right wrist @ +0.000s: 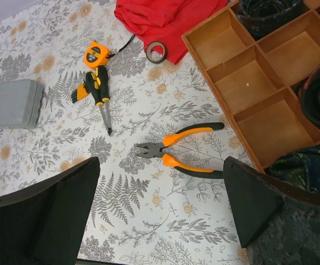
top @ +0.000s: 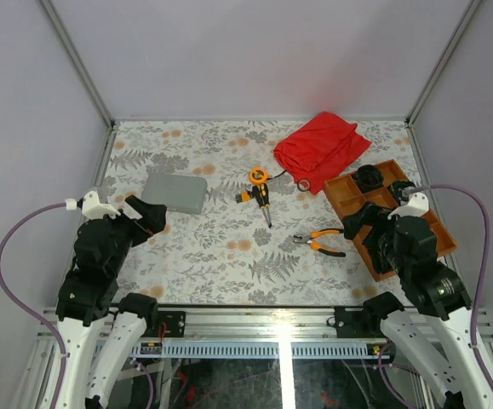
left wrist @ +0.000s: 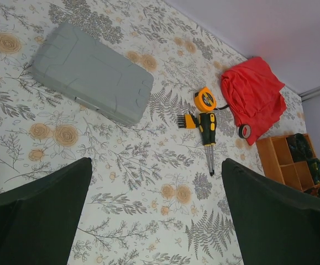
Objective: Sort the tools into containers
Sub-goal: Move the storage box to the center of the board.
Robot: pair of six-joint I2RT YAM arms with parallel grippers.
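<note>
Right wrist: tape measure (right wrist: 96,54) label blurred; unreadable.

I am working in a robot lab booth: plain grey walls (top: 263,51) and metal frame bars (top: 76,60) box in one small flowery tabletop (top: 203,247).

Bare tabletop (right wrist: 148,204) rings the pliers (right wrist: 160,150); divided tray (right wrist: 248,88) flanks their right.

Left arm (top: 101,247), right arm (top: 416,256): black joints, white lower links, white wrist caps, purple cables (top: 486,234); matte-black jaws.
</note>
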